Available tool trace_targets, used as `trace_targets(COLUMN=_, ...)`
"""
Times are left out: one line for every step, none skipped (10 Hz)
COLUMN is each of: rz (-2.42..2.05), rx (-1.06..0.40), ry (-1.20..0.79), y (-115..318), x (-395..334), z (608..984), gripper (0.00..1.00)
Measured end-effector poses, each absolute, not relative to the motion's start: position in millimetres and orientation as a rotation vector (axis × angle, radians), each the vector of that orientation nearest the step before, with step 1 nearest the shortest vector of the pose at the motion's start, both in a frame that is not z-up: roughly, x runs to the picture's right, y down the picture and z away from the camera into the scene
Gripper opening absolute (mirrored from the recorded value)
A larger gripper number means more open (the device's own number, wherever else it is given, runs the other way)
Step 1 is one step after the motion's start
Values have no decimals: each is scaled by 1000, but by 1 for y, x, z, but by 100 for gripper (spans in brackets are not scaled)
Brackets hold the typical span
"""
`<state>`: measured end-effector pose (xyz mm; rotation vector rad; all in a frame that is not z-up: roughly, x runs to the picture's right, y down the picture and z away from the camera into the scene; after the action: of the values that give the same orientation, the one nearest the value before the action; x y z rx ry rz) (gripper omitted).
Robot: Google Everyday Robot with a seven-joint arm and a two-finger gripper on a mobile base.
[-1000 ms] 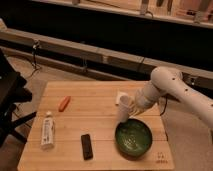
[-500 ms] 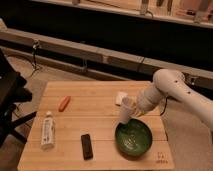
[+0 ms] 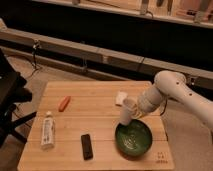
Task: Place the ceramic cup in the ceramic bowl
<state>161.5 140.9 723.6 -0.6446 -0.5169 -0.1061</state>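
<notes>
While the ceramic cup (image 3: 126, 114) hangs clear of the tabletop (image 3: 100, 117): the step in hand is the carry to the bowl; lowering and release are not yet done.
Ceramic cup: off-white and tilted, held in the jaws, its lower end close over the bowl's far rim.
Gripper (image 3: 134, 111): at the end of the white arm, jaws pinching the ceramic cup near its upper part.
Ceramic bowl (image 3: 142, 145): dark green with a pale speckled inside, just below the jaws and a little nearer the camera; nothing lies in it.
Next move, as a judgement: bring the cup over the bowl's middle, lower it until it rests inside, then spread the jaws. Let go from here, it could strike the rim and tip out.
White block (image 3: 120, 97): flat on the tabletop just behind the jaws.
Orange stick-like object (image 3: 63, 103): well apart from the jaws, toward the picture's left.
White bottle (image 3: 47, 131): lying down, farther left again.
Black bar (image 3: 87, 146): between bottle and bowl, below the jaws' level.
Writing: none readable; the small marks (image 3: 161, 156) at the tabletop's corner beside the bowl are too small to tell.
</notes>
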Motion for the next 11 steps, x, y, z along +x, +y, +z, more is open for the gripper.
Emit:
trace_targets(rz=-103, rx=-645, ry=-517, y=142, x=162, z=724, gripper=0)
trace_targets(rz=-101, rx=-646, ry=-515, y=144, x=163, z=724, gripper=0)
trace_targets(rz=-100, rx=-646, ry=-514, y=145, x=164, z=724, gripper=0)
trace_targets(rz=-98, rx=-647, ry=-513, y=146, x=165, z=724, gripper=0)
trace_targets(rz=-95, rx=-647, ry=-512, y=147, x=166, z=724, gripper=0)
trace_targets(rz=-92, rx=-648, ry=-512, y=149, x=167, z=724, gripper=0)
trace_targets(rz=-88, rx=-649, ry=-511, y=150, x=169, z=724, gripper=0)
trace_targets(rz=-87, rx=-649, ry=-510, y=151, x=170, z=724, gripper=0)
trace_targets(rz=-85, rx=-650, ry=-510, y=152, x=170, z=724, gripper=0)
trace_targets(rz=-83, rx=-651, ry=-510, y=153, x=171, z=724, gripper=0)
trace_targets(rz=-81, rx=-652, ry=-509, y=155, x=173, z=723, gripper=0)
